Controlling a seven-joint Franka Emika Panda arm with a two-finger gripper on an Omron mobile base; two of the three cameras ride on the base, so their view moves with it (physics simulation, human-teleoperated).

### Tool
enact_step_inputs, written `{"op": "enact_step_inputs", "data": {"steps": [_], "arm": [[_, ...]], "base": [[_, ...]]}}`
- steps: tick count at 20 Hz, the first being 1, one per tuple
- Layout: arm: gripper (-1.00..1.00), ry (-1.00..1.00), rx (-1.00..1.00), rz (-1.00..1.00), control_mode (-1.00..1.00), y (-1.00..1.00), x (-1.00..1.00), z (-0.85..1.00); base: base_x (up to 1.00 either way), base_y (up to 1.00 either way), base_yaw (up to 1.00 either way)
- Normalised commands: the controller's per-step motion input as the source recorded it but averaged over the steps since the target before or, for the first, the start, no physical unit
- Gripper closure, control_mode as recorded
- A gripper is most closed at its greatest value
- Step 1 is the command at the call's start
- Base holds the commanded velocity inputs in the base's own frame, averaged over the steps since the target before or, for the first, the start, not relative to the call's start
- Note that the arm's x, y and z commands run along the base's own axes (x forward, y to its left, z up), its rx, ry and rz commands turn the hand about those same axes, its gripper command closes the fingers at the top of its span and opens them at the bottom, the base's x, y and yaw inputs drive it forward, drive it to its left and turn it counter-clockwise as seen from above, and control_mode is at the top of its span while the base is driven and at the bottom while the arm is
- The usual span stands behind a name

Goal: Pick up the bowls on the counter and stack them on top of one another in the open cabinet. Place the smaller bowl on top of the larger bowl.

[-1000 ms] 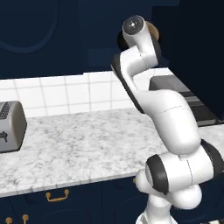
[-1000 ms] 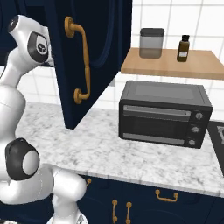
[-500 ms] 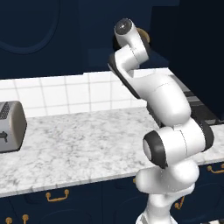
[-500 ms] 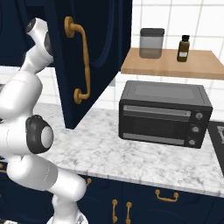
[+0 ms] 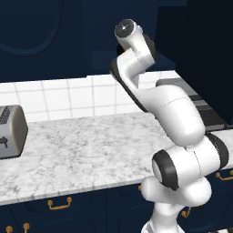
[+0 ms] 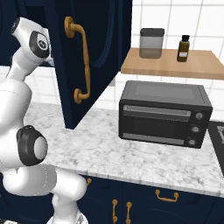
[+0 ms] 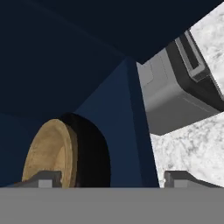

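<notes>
The hand view is rolled to one side. In it the smaller tan bowl (image 7: 49, 153) rests on the larger black bowl (image 7: 92, 153), both on the navy floor panel of the open cabinet (image 7: 124, 127). My gripper (image 7: 111, 180) is open and drawn back from the stack, its two fingertips (image 7: 43, 179) wide apart with nothing between them. In the left base view the raised wrist (image 5: 129, 34) hides the fingers and stands before the dark cabinet opening. The marbled counter (image 5: 91, 145) lies below.
A black toaster oven (image 6: 164, 113) stands on the counter under a wooden shelf (image 6: 170, 65) with a jar and a bottle. The open navy cabinet door (image 6: 89, 57) with its brass handle hangs just right of the arm. A silver toaster (image 5: 9, 132) sits far left.
The arm has folded and its hand has swung back and left, away from the cabinet. The tan bowl seen beside the hand one second ago has stayed behind in the cabinet.
</notes>
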Motion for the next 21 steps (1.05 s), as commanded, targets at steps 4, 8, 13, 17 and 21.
{"op": "enact_step_inputs", "data": {"steps": [4,8,13,17,21], "arm": [[-1.0,-0.15,0.0,-0.07,-1.0,0.27,-1.0,-0.79],[-1.0,-0.09,-0.06,-0.02,-1.0,0.56,-1.0,-1.0],[-1.0,-0.04,-0.2,0.0,-1.0,0.74,-1.0,-1.0],[-1.0,-0.01,-0.3,0.0,-1.0,0.76,-1.0,-1.0],[-1.0,0.1,-0.03,-0.03,-1.0,0.14,-0.29,-0.29]], "base": [[0.0,0.0,0.0],[0.0,0.0,0.0],[0.0,0.0,0.0],[0.0,0.0,0.0],[0.0,0.0,0.0]]}}
